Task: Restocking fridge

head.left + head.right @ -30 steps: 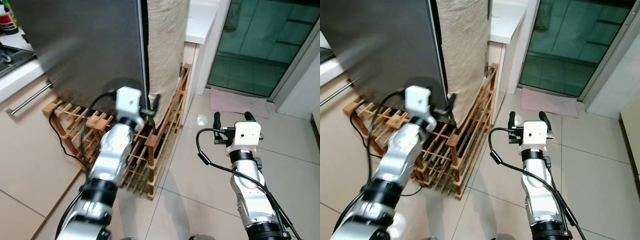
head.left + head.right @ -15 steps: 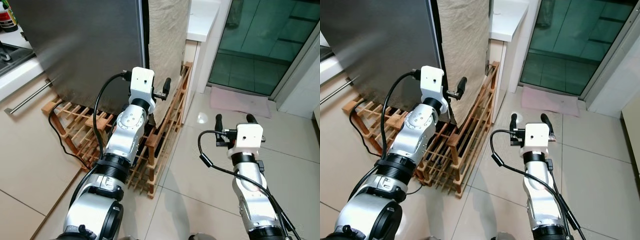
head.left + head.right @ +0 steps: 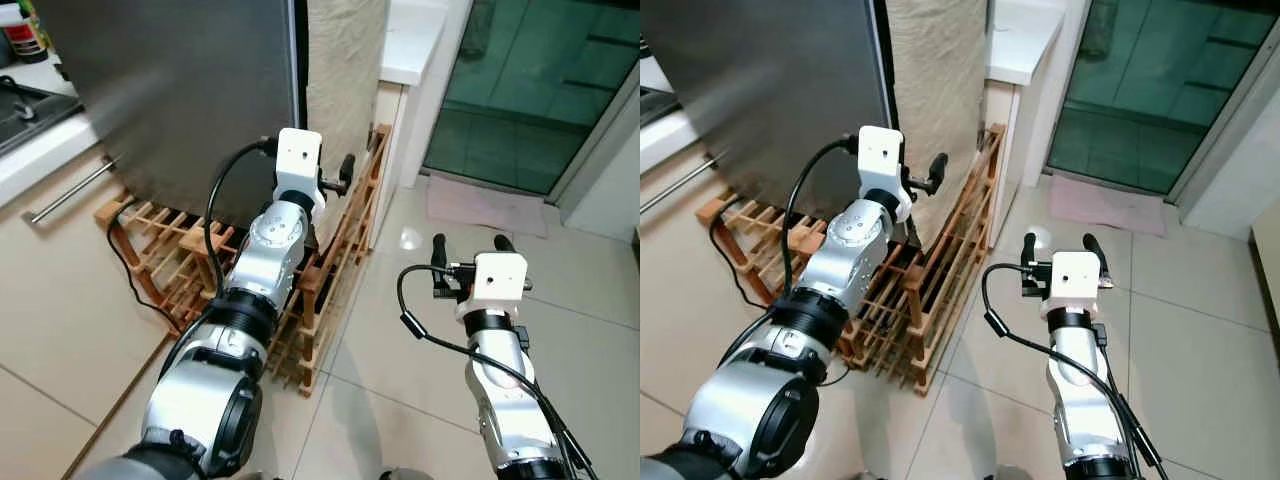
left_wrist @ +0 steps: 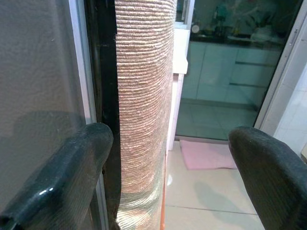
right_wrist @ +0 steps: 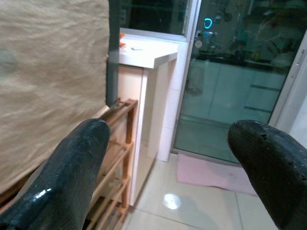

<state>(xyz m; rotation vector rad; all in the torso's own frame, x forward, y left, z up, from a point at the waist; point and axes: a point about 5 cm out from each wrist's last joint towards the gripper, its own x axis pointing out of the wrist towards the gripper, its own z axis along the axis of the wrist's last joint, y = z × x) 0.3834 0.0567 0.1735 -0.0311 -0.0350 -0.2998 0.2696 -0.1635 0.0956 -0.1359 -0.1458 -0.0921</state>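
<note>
Left gripper (image 3: 344, 176) has risen from low by the wooden rack (image 3: 330, 270) to centre frame at the fridge door (image 3: 190, 100) edge, jaws wide, straddling the dark door seam (image 4: 103, 72) beside the cloth-covered fridge side (image 4: 144, 96); right gripper (image 3: 468, 245) unchanged, lower right over the floor tiles (image 3: 590, 330), jaws wide and empty. Risk: the fingers may catch the cloth rather than the door edge, or slip off the smooth steel; the cable (image 3: 125, 260) and rack sit close below the arm.
</note>
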